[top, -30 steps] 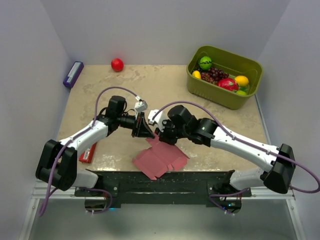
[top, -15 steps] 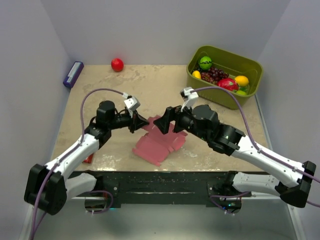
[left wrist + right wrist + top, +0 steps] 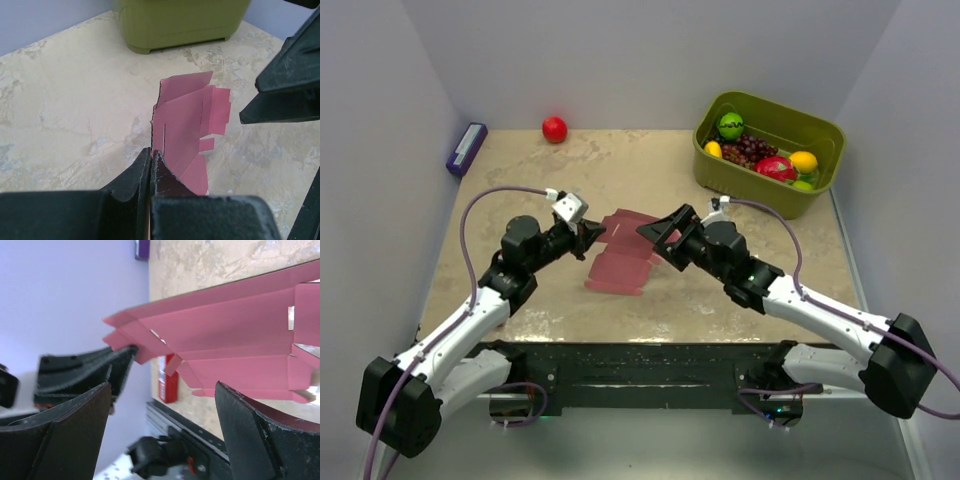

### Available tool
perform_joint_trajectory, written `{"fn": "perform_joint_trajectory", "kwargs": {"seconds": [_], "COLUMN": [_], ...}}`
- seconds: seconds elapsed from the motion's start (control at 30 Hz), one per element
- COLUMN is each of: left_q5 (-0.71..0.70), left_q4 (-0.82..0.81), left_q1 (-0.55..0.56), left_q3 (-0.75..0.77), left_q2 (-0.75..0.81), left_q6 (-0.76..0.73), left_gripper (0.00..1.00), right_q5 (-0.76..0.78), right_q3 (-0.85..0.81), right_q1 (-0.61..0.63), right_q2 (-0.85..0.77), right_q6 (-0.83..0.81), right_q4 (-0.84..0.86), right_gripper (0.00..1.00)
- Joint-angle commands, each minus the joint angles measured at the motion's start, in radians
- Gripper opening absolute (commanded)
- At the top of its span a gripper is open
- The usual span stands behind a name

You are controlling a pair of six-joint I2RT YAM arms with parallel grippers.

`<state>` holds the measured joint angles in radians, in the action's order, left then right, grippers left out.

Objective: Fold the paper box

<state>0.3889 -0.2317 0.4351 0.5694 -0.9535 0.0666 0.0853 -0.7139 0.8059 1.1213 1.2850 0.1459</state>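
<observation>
OPERATOR: Where is the paper box [image 3: 618, 264]?

DESK: Mid-table, about halfway between the left and right edges. You see the pink creased blank spread between your two grippers, with its gripped left edge lifted off the marbled top.

OPERATOR: And the tools?

DESK: Your left gripper [image 3: 592, 236] is pinched fully closed on the blank's left edge. Its wrist view shows the paper box [image 3: 185, 125] rising from between the meeting fingers [image 3: 130, 175]. Your right gripper [image 3: 658, 234] stands spread wide at the right side, clamping nothing. In its own view the paper box [image 3: 225, 325] hangs beyond the parted fingers [image 3: 75, 430]. The green fruit bin [image 3: 750, 192] sits at the table's far right corner.
</observation>
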Motion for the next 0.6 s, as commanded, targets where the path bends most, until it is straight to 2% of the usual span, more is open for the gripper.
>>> {"fn": "perform_joint_trajectory", "kwargs": {"seconds": [0.0,0.23,0.57], "left_q5": [-0.051,-0.058,-0.025], "left_q4": [-0.066,-0.069,-0.063], "left_q1": [0.02,0.033,0.051], "left_q3": [-0.008,-0.019,-0.02], "left_q2": [0.018,0.035,0.042], "left_q6": [-0.028,-0.048,-0.089], "left_gripper": [0.0,0.0,0.0], "right_q5": [-0.019,-0.062,-0.044], "right_q3": [0.002,0.019,0.022], "right_q1": [-0.056,-0.114,-0.168], "right_q2": [0.015,0.093,0.135], "right_q6": [0.22,0.376,0.451], "right_q4": [0.103,0.138,0.138], "right_gripper": [0.86,0.83,0.78]}}
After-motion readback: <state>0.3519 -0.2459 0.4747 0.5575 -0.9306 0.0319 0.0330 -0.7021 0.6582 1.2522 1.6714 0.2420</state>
